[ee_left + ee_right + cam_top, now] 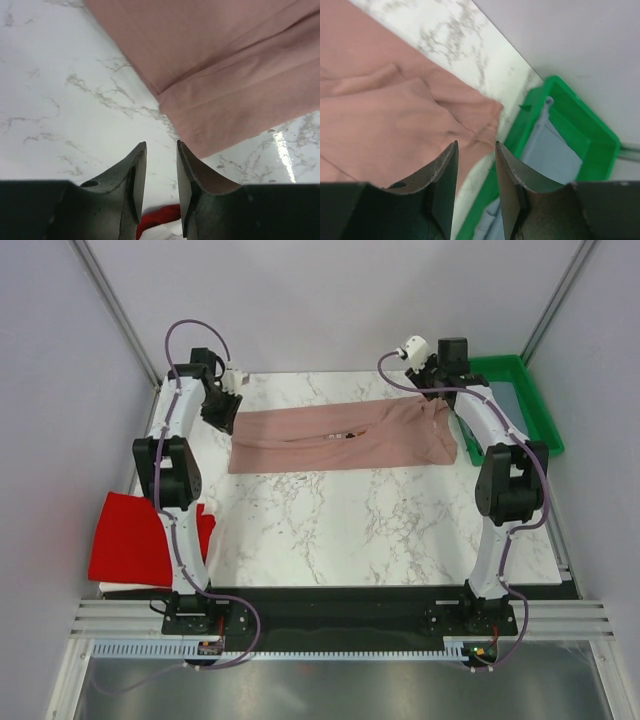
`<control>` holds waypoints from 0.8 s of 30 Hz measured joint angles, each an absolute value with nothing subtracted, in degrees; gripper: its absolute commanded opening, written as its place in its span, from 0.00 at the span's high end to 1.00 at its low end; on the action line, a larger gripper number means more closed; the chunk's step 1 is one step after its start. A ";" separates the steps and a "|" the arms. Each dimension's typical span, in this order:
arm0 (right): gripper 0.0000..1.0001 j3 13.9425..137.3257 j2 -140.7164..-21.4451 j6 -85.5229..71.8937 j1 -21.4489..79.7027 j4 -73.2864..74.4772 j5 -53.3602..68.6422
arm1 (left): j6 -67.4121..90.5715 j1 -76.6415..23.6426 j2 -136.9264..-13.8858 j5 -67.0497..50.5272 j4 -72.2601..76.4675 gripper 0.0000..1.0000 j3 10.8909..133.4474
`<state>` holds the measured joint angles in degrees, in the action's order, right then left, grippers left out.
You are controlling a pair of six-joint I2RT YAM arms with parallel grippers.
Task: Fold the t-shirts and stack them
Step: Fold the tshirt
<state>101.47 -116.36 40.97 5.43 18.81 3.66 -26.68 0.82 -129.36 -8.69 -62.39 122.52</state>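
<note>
Both arms (172, 455) (505, 465) stretch to ends of the pink t-shirt (340, 440), fingers (136, 170) (445, 170) part-open, apparently holding nothing.

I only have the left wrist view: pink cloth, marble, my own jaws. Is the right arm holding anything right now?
Observer: No. The right arm hovers over the right end of the dusty-pink cloth t-shirt, its jaws apart with nothing between them.
Operator: What lies past that end of the shirt?
Observer: A green plastic tray, with a slate grey-blue cloth t-shirt lying in it.
</note>
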 measured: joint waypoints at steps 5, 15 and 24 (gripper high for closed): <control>0.57 112.01 -122.23 37.06 7.73 24.95 10.39 | -26.68 -2.44 -127.48 -12.88 -62.28 0.69 116.01; 0.56 126.39 -138.15 32.27 10.15 29.82 15.40 | -26.59 -4.05 -128.66 -15.38 -62.98 0.70 111.18; 0.55 129.49 -143.26 30.26 10.31 31.88 15.68 | -26.48 -3.64 -132.31 -15.05 -62.89 0.71 111.18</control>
<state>129.49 -143.26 30.26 10.31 31.88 15.68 -26.48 -3.64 -132.31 -15.05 -62.89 111.18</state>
